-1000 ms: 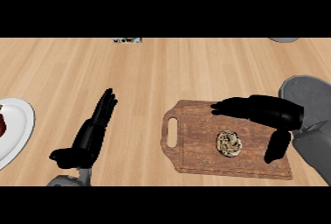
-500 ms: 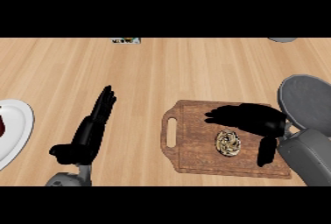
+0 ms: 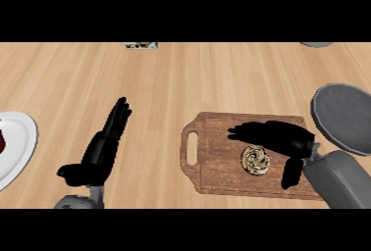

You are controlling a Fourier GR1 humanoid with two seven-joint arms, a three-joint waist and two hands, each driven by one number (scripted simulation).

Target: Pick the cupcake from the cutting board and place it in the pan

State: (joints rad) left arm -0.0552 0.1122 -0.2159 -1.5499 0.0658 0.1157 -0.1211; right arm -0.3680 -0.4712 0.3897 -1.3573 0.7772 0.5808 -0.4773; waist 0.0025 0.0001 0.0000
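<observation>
We judge the task barely begun: the cupcake [image 3: 255,160] lies on the cutting board [image 3: 217,162] at lower right, right hand [image 3: 279,135] released above it, left hand [image 3: 105,142] open at lower left.

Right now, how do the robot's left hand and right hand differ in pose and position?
The left hand lies over bare counter, fingers straight and pointing away from the robot; the right hand is above the cutting board, fingers together and pointing left just beyond the cupcake. The left hand is nowhere near the cupcake; the right hand hangs just beside and above it, thumb down at its right, not visibly closed round it. Both are black hands on grey forearms.
</observation>
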